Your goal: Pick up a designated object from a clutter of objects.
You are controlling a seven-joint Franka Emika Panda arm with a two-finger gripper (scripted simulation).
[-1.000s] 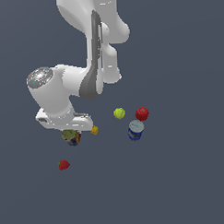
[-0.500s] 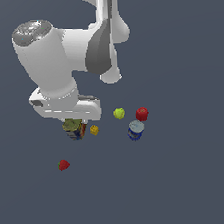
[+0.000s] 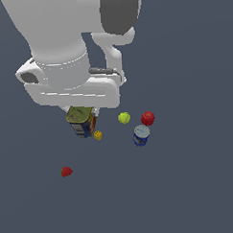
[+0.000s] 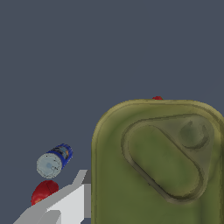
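The olive-gold tin (image 3: 81, 123) with its blue, red and white label hangs under my hand, raised off the floor. My gripper (image 3: 83, 111) is shut on the tin; the hand hides most of the fingers in the exterior view. In the wrist view the tin's olive-gold top (image 4: 162, 162) fills much of the picture, and one grey finger (image 4: 72, 202) presses against its side. The other finger is out of frame.
On the floor lie a tiny yellow cube (image 3: 97, 135), a yellow-green ball (image 3: 124, 118), a red apple (image 3: 148, 118), a blue white-topped can (image 3: 141, 135) and a small red strawberry (image 3: 66, 171). The can (image 4: 54, 160) and apple (image 4: 43, 191) show in the wrist view.
The arm has risen toward the exterior camera and looms much larger. The tin has gone up with the gripper, away from the cube. The other items have not moved.
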